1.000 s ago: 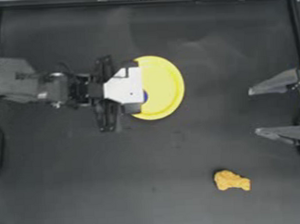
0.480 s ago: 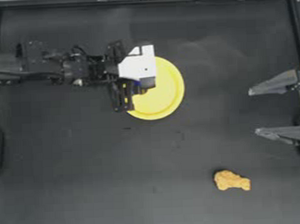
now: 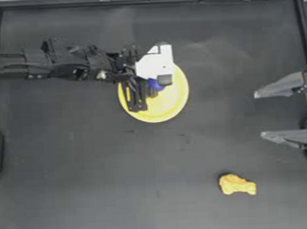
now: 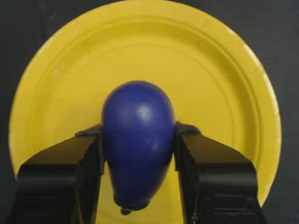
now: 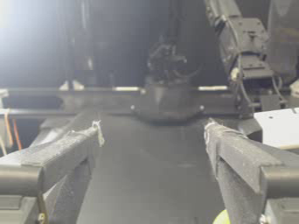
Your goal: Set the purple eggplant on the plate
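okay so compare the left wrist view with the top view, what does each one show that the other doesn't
Only the left wrist view shows the grip: the left tool has its jaws shut on the sides of the purple eggplant, whose tiny green tip points back toward the wrist.

Only the top view shows the rest of the table: the right tool parked open at the right side, and an orange-yellow nugget-like piece lying apart, nearer the right arm than the plate.

Both show the eggplant over the yellow plate, held by the left tool.
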{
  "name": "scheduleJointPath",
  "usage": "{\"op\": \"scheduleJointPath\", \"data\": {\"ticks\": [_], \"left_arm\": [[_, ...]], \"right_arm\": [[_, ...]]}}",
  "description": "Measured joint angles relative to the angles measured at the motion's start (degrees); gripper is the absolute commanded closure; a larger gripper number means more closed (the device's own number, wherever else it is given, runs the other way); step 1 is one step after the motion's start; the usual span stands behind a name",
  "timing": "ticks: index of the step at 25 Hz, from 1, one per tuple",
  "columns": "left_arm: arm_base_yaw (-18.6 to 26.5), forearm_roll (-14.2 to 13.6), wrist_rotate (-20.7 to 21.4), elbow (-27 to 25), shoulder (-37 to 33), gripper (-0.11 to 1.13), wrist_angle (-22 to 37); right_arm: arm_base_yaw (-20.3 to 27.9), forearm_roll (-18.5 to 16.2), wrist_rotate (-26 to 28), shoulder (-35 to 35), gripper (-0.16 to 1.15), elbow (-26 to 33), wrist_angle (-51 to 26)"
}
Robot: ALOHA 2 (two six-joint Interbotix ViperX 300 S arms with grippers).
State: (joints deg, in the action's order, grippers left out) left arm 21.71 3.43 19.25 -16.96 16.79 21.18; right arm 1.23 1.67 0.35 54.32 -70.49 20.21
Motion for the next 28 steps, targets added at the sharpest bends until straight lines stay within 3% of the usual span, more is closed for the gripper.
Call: {"op": "scheduleJointPath", "data": {"ticks": [4,15,18,25,28], "left_arm": [[0.4,2.3,1.7,0.7,0.6,0.7,0.5],[1.0,2.5,2.2,3.0,3.1,0.66,4.0],[1.0,2.5,2.9,3.8,3.7,0.55,4.5],[1.0,2.6,3.3,3.9,3.9,-0.03,4.9],[1.0,2.6,3.3,3.9,3.8,0.0,4.9]], "right_arm": [[0.1,0.4,0.0,0.0,-0.01,-0.2,0.0],[0.2,0.6,0.0,0.0,-0.01,-0.4,0.0],[0.2,0.6,0.0,0.0,-0.01,-0.4,0.0],[0.1,0.6,0.0,0.0,-0.01,-0.4,0.0],[0.2,0.6,0.0,0.0,-0.01,-0.5,0.0]]}}
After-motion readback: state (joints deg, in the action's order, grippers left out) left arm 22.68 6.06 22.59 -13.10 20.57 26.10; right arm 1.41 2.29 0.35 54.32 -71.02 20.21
